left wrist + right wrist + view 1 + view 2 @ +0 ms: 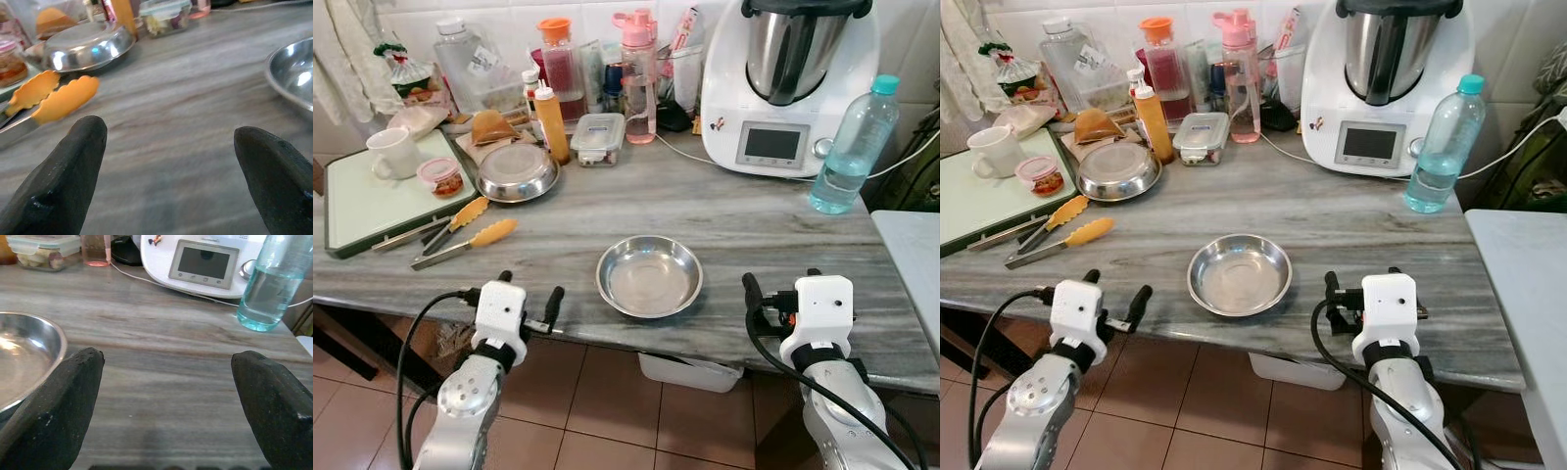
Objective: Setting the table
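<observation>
Hovering wide open and empty at the grey marble table (734, 220) edge, the left gripper (529, 294) and right gripper (779, 284) are flanking the shallow round steel bowl (649, 277); approaching its rim level should prevent sliding.

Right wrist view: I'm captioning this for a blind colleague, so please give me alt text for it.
The right gripper hangs open over a grey marble-look counter, its two black fingers spread wide and holding nothing. A steel bowl sits beside one finger; a white kitchen machine, a water bottle and a lidded food container stand farther back.
</observation>
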